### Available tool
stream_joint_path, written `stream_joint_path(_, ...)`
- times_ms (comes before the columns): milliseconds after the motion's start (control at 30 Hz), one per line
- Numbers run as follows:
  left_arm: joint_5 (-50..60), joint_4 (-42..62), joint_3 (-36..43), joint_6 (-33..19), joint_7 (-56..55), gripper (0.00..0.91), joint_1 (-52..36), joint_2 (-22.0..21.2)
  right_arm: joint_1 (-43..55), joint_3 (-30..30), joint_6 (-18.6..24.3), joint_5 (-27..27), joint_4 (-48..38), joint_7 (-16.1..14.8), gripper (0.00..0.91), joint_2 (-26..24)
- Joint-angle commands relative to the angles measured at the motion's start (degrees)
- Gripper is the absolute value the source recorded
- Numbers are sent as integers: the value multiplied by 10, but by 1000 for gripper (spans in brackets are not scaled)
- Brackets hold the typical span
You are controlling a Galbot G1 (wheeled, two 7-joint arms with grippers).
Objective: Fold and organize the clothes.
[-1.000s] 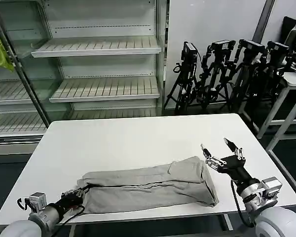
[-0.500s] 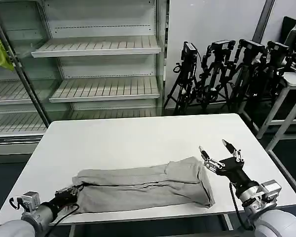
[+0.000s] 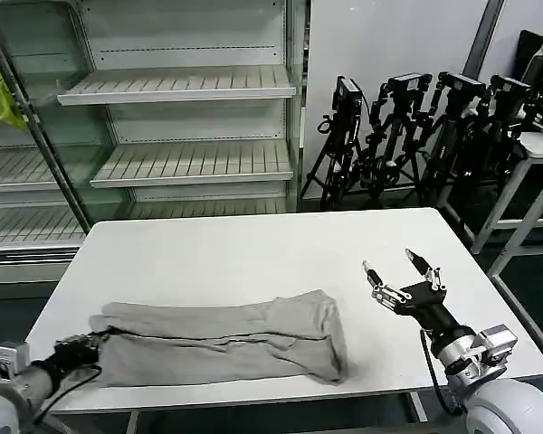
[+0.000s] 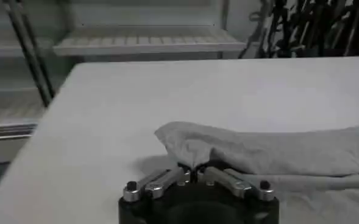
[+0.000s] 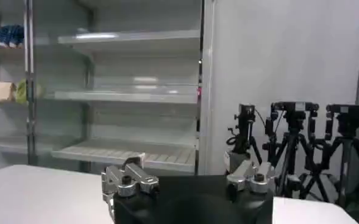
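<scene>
— Where is the garment sitting?

— The light grey soft fabric pair of trousers point(image 3: 222, 339), folded lengthwise into a long band, is lying across the near part of the white rectangular table point(image 3: 253, 249), running from the table's left edge toward the middle. One end is bunching up beside the left gripper point(image 3: 89, 342).

— What is that gripper doing?

— It is moving above the near left corner of the table, its fingers pinched together on the left end of the trousers. In the left wrist view the left gripper point(image 4: 194, 175) is showing its two metal fingers point(image 4: 167, 178) meeting on a fold of the grey cloth point(image 4: 270, 149), which is humping up just past them.

— And the other arm?

— The right gripper point(image 3: 400, 277) is hovering over the right side of the table, well apart from the trousers' right end, with its fingers spread wide and nothing between them. In the right wrist view the right gripper point(image 5: 188, 176) is pointing toward the pale metal shelving unit point(image 5: 136, 97) and a row of black tripods point(image 5: 301, 143).

— Anything else nearby?

— A yellow-green rag point(image 3: 0, 98) is hanging at the far left of the shelving.
</scene>
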Motion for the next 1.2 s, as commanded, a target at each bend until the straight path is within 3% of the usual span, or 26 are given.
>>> stream_joint_path(33,17,22,-129,0,4,40,56,69,12,-3,3,7,-5,-1,907,-6)
stream_joint_path(333,11,-18,-154,4,5,40,76,77,14,-9,8,7,-15,-5,907,-6)
stream_joint_path(700,-25,-118,-57,13,-6,40,9,63,3,-2,8,6,-17,-1,907,-13)
stream_joint_path(1200,-81,-142,135,11,-10,40,-124,25,8,66,15,16,-24,22,907,-74)
